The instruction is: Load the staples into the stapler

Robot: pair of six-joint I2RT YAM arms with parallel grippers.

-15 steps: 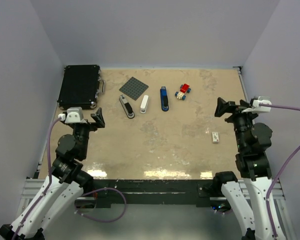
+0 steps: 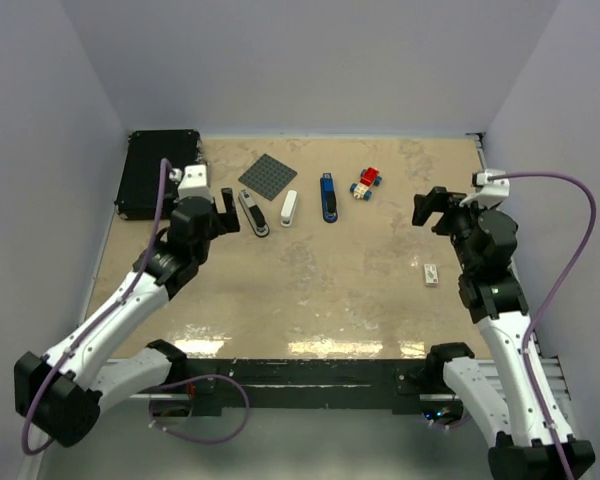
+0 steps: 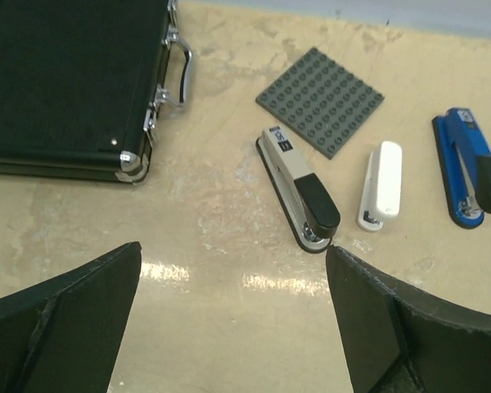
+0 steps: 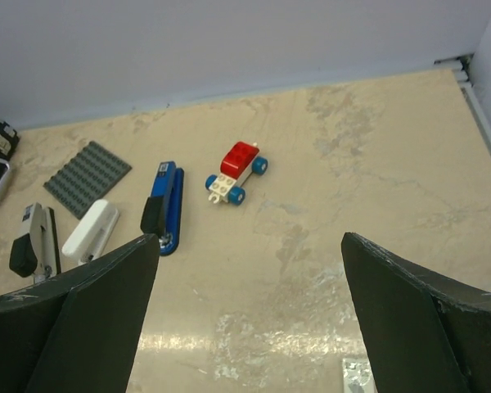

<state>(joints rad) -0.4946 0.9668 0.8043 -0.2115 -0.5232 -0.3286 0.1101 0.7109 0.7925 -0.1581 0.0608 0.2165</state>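
Note:
Three staplers lie in a row at the back: a grey-and-black stapler (image 2: 252,212), a white stapler (image 2: 289,208) and a blue stapler (image 2: 328,197). The staples (image 2: 431,273), a tiny pale box, lie on the table at the right. My left gripper (image 2: 223,212) is open and empty, just left of the grey-and-black stapler (image 3: 299,188), with bare table between its fingers (image 3: 376,327). My right gripper (image 2: 432,210) is open and empty, above and behind the staples, whose corner shows at the bottom edge of the right wrist view (image 4: 356,378).
A black case (image 2: 158,185) lies at the back left. A grey studded baseplate (image 2: 268,176) lies behind the staplers. A red, white and blue toy-brick car (image 2: 366,181) stands right of the blue stapler. Walls enclose the table on three sides.
My left arm has reached forward and right, from the table's left edge to beside the grey-and-black stapler. My right gripper has shifted slightly left. Both stay open.

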